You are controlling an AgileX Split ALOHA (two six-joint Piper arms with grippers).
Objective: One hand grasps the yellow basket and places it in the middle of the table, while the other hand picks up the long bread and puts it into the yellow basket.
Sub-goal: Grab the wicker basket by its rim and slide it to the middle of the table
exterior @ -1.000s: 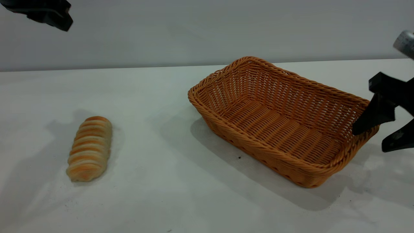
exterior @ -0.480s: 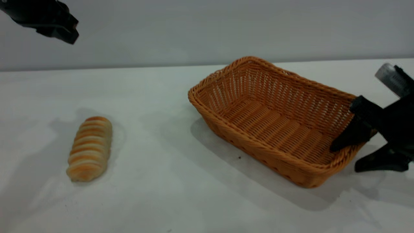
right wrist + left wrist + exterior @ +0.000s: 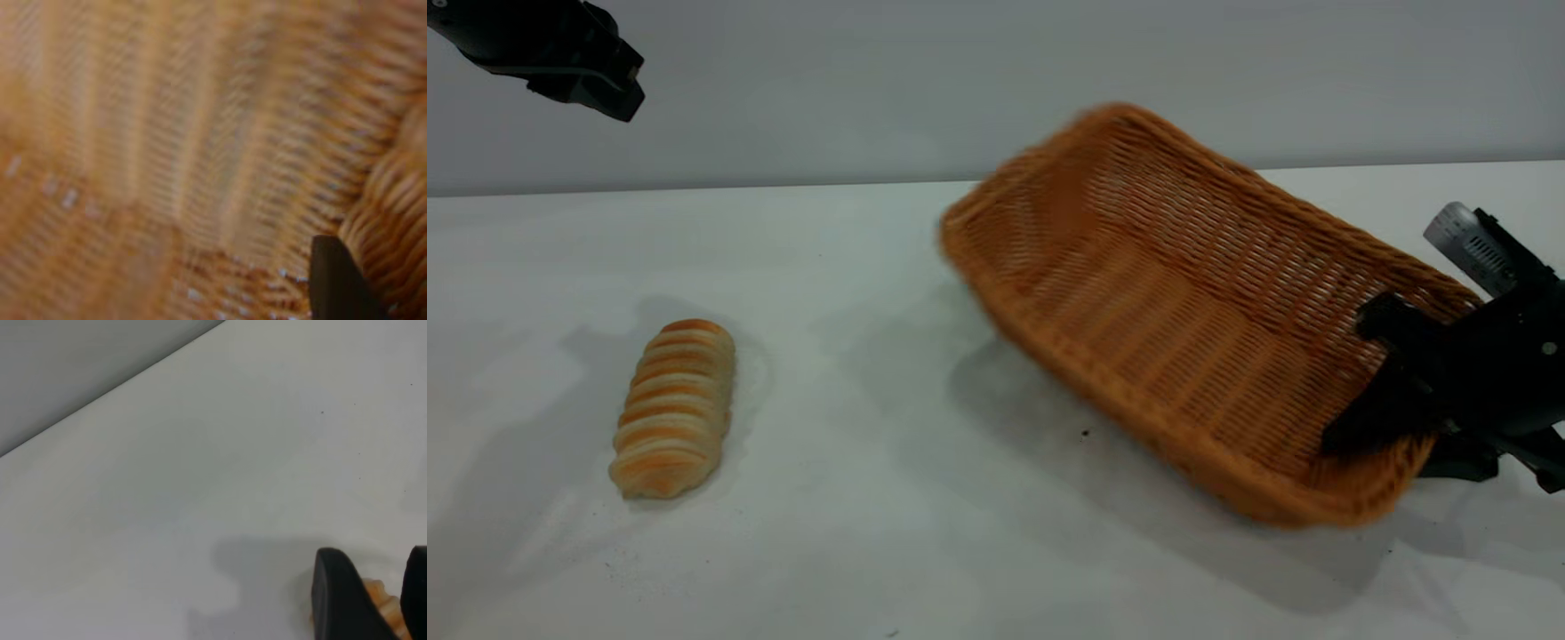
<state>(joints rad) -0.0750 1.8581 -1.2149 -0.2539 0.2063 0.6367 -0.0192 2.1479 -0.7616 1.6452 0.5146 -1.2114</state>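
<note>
I'm clamping the right gripper point(image 3: 1392, 427) on the basket point(image 3: 1183, 302) rim, tilting it to carry; left gripper point(image 3: 373, 600) hovering apart above bread point(image 3: 673, 407).

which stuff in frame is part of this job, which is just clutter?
In the job:
- orange-tan woven wicker basket, far end tipped up, right gripper shut on its right-hand rim
- small ridged orange-and-cream long bread, lying on the table, untouched
- plain white table
- left gripper, open, high above the bread

Just lying about:
- nothing but a few dark specks on the tabletop
</note>
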